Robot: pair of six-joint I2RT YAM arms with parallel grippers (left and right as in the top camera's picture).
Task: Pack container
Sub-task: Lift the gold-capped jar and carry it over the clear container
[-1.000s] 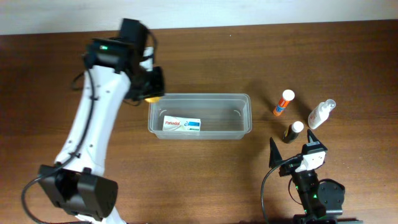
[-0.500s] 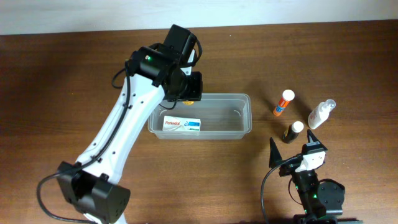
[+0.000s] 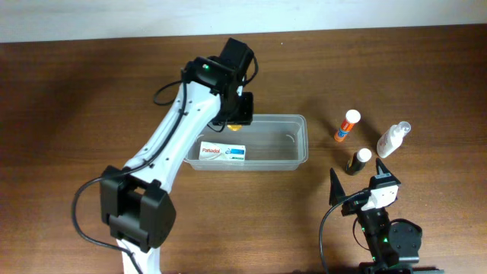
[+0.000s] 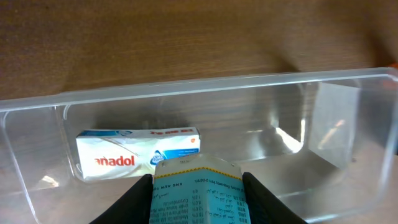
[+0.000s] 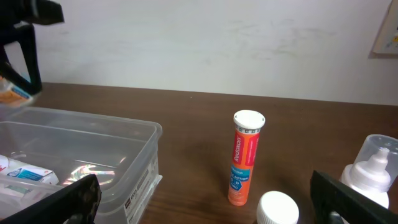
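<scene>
Moved: left arm, from the container's [image 3: 301, 141] left end to above its rear rim.
Left end effector [image 4: 198, 204]: clamped on a printed bottle [image 4: 198, 179].
Right end effector [image 3: 358, 180]: open, idle.
Container: mid-surface [image 3: 76, 91], Panadol box [image 3: 223, 152] inside.
Handling: lower the bottle past the rim, beside the box, before release.

My left arm [image 3: 158, 148] reaches far forward, left fingers [image 4: 134, 202] pinching a bottle [image 4: 198, 193]; my right fingers [image 5: 81, 196] sit spread wide.

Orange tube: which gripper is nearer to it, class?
Right. The right gripper, open, faces the orange tube nearby; the left gripper holds a bottle over the tub, farther off.
</scene>
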